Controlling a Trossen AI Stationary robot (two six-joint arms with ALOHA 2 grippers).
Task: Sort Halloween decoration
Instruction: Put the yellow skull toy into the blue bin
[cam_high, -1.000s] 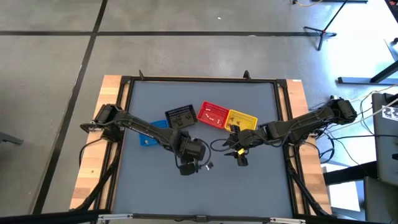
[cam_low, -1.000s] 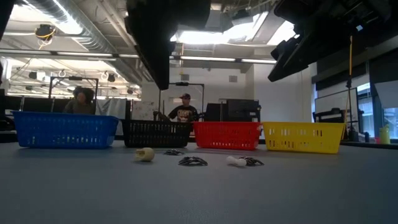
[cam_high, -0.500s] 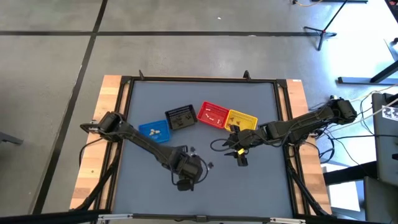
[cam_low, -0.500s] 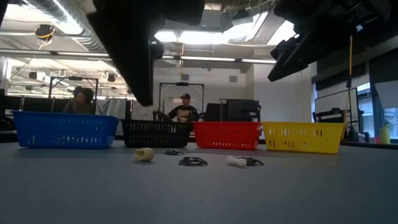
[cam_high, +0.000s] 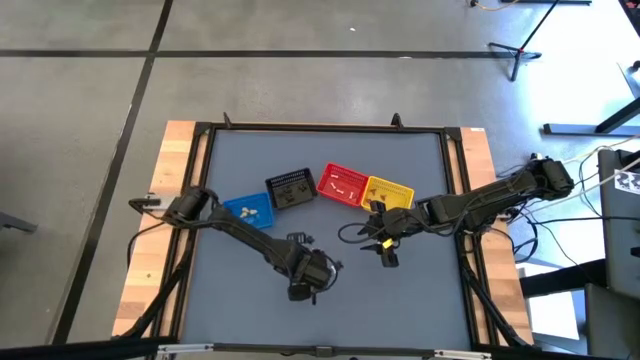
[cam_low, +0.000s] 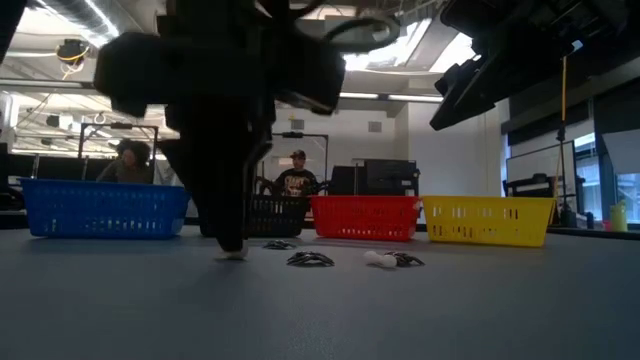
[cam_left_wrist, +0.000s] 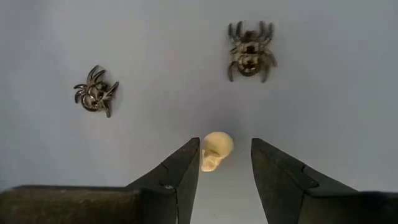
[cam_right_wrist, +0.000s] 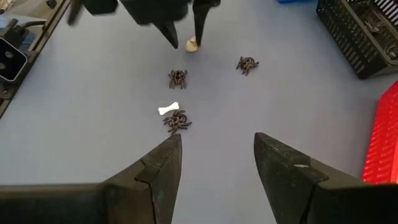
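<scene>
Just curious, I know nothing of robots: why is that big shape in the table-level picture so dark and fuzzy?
Low view: the left arm is backlit by bright ceiling lights, close and blurred. Left wrist view: evenly lit, its open fingers and the cream skull look sharp.

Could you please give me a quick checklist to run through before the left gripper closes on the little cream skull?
1. Left gripper open: ok, a clear gap shows between its fingers.
2. Skull lined up between the fingers: ok, though it sits near their tips and closer to one finger.
3. Spiders clear of the grasp: ok, the two in the left wrist view lie well apart from the skull.
4. Fingers down at table level: ok in the low view, tips reach the table surface.
5. Right gripper out of the way: ok, open and hovering farther back.
6. Blue basket reachable: cannot tell.
</scene>
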